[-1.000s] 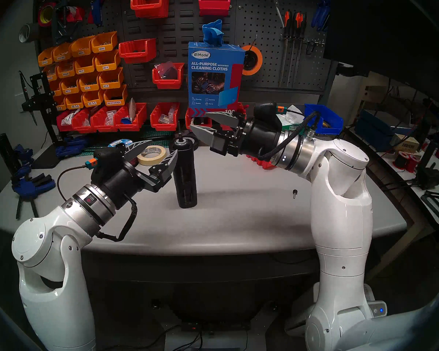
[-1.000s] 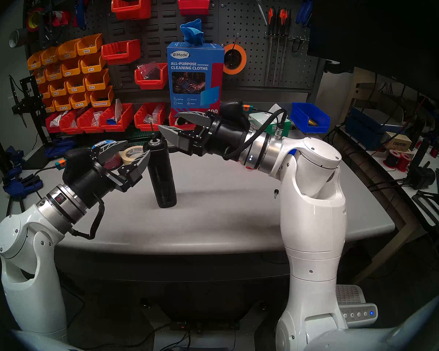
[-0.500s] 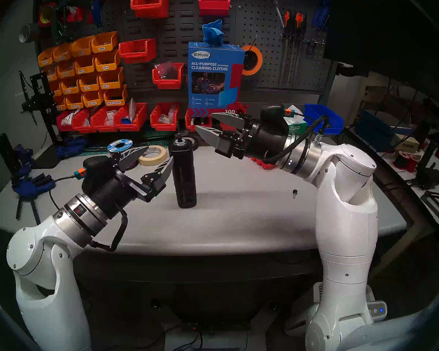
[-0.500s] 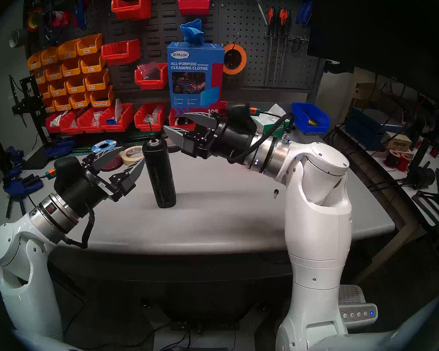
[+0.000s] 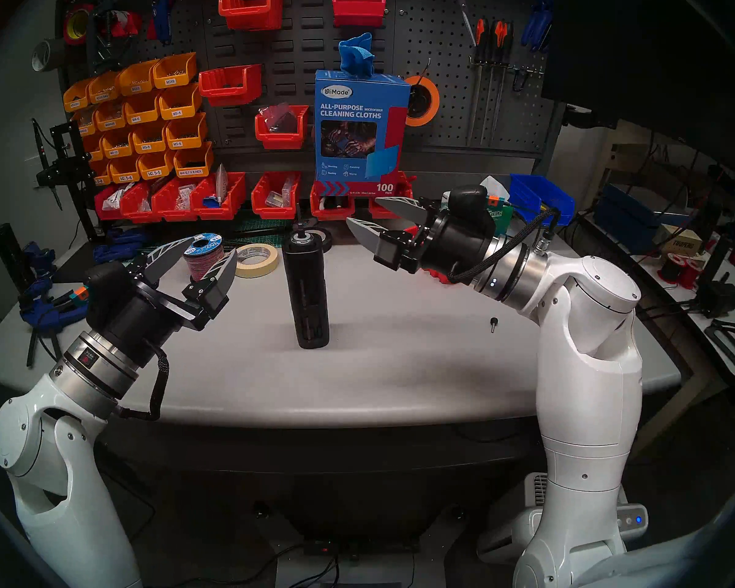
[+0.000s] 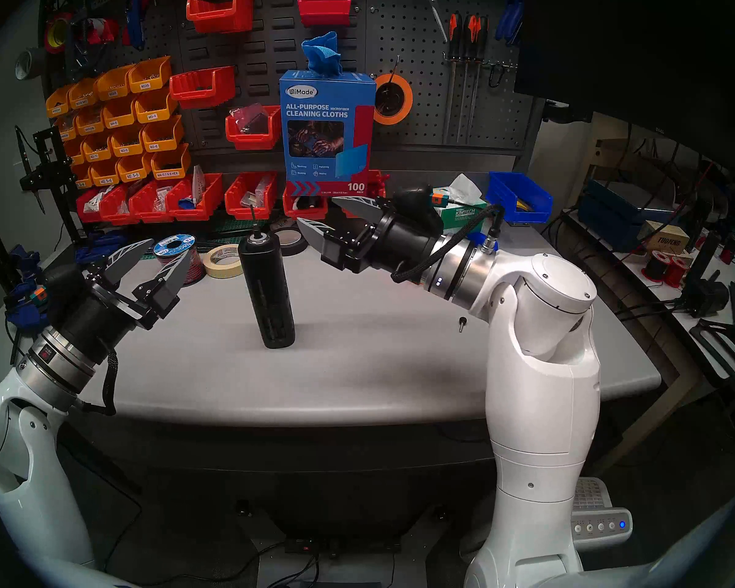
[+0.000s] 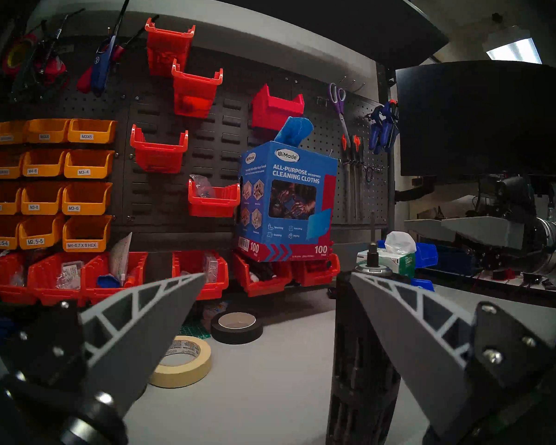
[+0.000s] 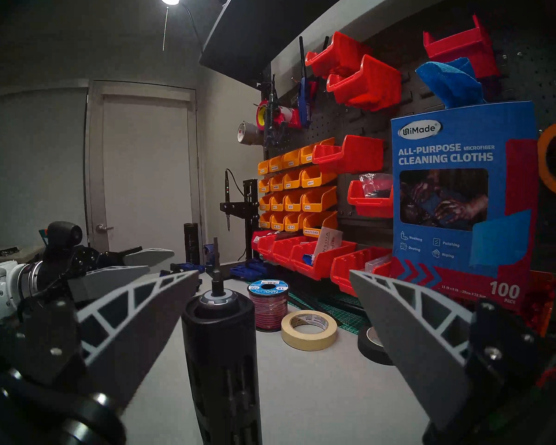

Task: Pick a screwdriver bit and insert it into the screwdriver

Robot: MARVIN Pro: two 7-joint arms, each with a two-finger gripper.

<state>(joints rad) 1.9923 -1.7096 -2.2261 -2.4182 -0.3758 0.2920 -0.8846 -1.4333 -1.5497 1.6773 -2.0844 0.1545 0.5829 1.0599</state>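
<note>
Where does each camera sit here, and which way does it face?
Head pair: above the table, looking down at the screwdriver; both arms show.
Left wrist: raised above the table, facing the pegboard, screwdriver on the right; own open left end effector shows.
Right wrist: raised, looking toward the door; own open right end effector shows.
Shared: screwdriver with bit upright in its socket.

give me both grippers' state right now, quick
Left gripper: open, holding nothing, left of the screwdriver.
Right gripper: open, holding nothing.

Both arms raised, left end effector [image 5: 204, 246] and right end effector [image 5: 363, 211] spread wide.
</note>
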